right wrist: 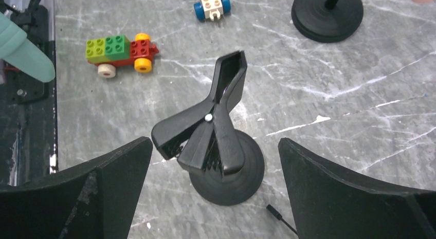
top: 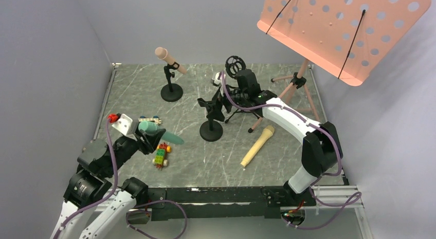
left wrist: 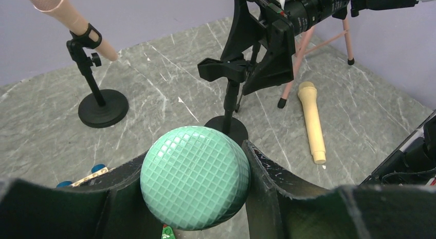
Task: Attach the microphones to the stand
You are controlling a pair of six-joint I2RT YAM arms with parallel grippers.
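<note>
Grey marble-look surface (top: 205, 167), smooth, boxed in by plain pale walls. Notes from the console.

Left end effector (top: 152, 136), near the left edge toward the near corner, is pinching the green microphone (left wrist: 195, 177) at its head end, a finger on either side. The head faces the wrist camera and the tapered tail points out toward mid-surface. The head is a rounded dome moulded in a diamond grid. The body is plain, slim plastic.

Right end effector (right wrist: 216, 192) has its fingers spread wide and holds nothing. It hangs over the empty clip stand (right wrist: 213, 126) at mid-surface. That stand is black: a spring clamp on a thin post over a round disc base.

Pink microphone (top: 169, 58) sits clipped in a second black stand (top: 171, 92) toward the far edge, tilted head-up. Yellow microphone (top: 258, 145) lies flat and loose toward the right edge, near the legs of a pink perforated music stand (top: 339, 28). Brick toy cars (top: 162, 155) sit close to the left end effector; not my concern.

Handling, my guess: the microphones are hollow plastic, so light, rigid and somewhat slick, and the taper invites sliding. The best hold is the thicker upper body, which leaves the narrow handle free for the clamp. The clamp needs squeezing open at its tails. The disc base may tip or skate if pushed sideways.
</note>
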